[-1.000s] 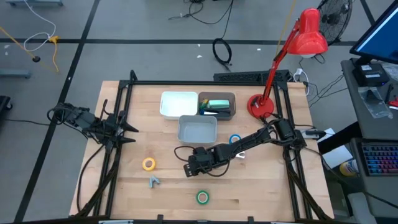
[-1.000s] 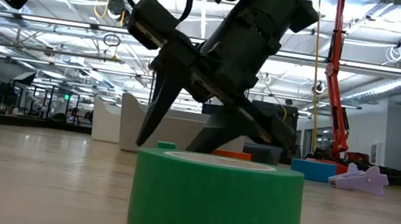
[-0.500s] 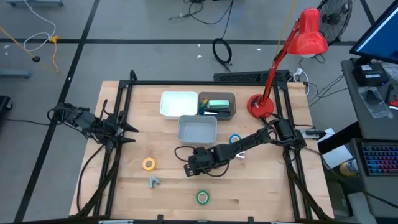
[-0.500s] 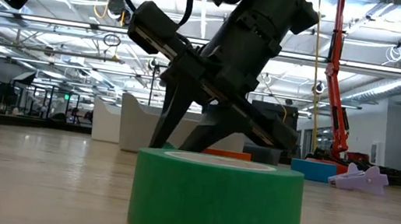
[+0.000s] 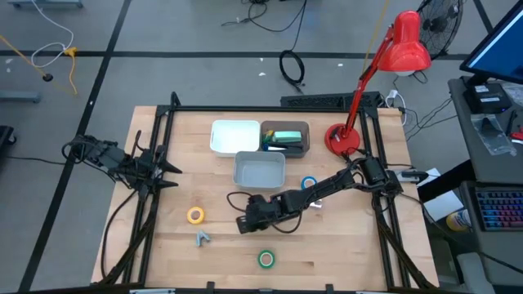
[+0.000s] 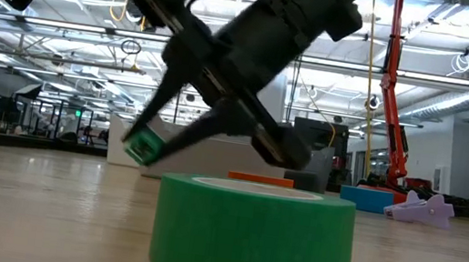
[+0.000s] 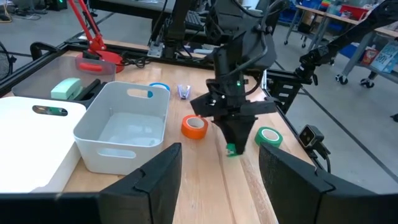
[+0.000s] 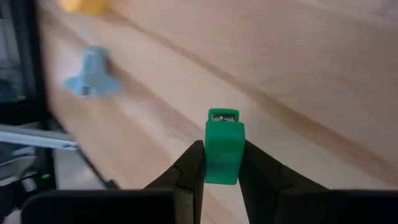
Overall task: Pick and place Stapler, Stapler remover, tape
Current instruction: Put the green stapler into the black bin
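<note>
My right gripper (image 5: 242,222) is shut on a small green stapler (image 8: 222,149) near the table's middle, just above the wood. Tape rolls lie flat on the table: yellow (image 5: 195,216), green (image 5: 266,259), blue (image 5: 309,183) and orange (image 7: 194,127); the arm hides the orange one in the high view. One pale blue stapler remover (image 5: 202,238) lies near the front left. Another (image 7: 184,91) lies beside the blue roll. My left gripper (image 7: 221,180) waits open at the table's left edge. My right gripper pinches the stapler's two flat sides (image 8: 209,163) between its two fingertips (image 8: 194,167). The fingers slant down from the table's right toward its left. The stapler's metal-tipped end (image 8: 223,116) sticks out past the tips. In the low view the stapler (image 6: 142,147) hangs clear of the table.
At the back stand a white tray (image 5: 235,135), a dark tray (image 5: 304,144) holding a green thing, and a white bin (image 5: 260,169). A red desk lamp (image 5: 343,139) stands at the back right. Bare wood lies between the yellow and green rolls.
My right gripper has shut on the green stapler, its fingers closing from a wide straddle. It has then tipped its fingertips upward and a little toward the table's left, lifting the stapler clear of the wood.
</note>
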`<state>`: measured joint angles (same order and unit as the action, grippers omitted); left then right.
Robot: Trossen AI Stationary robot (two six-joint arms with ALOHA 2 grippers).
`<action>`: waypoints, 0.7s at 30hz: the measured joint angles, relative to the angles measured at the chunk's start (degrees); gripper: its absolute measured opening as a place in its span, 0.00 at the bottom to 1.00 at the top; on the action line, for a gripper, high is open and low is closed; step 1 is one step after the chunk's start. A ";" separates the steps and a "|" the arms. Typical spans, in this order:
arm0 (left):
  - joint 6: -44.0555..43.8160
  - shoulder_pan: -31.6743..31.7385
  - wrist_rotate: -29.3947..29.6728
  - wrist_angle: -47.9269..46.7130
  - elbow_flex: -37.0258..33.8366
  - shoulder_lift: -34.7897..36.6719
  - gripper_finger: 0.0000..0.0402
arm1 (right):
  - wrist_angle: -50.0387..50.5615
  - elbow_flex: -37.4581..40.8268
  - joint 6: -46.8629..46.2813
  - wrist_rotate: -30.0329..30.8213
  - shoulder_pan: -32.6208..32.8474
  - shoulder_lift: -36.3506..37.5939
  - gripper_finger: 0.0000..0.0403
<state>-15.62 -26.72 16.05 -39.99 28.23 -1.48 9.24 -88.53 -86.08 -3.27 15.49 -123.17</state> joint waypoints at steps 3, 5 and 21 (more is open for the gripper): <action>-0.04 -0.02 0.07 1.26 0.00 0.00 0.53 | -3.25 0.00 0.02 0.00 0.00 0.00 0.16; -0.24 0.00 0.07 1.41 0.04 0.00 0.53 | -4.99 0.00 0.04 -0.02 0.00 0.02 0.16; -5.25 0.00 0.07 1.38 0.04 0.00 0.53 | -4.59 -0.02 7.44 6.22 -1.02 10.50 0.17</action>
<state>-20.87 -26.72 16.12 -38.60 28.27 -1.48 4.65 -88.55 -78.64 2.95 14.46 -112.67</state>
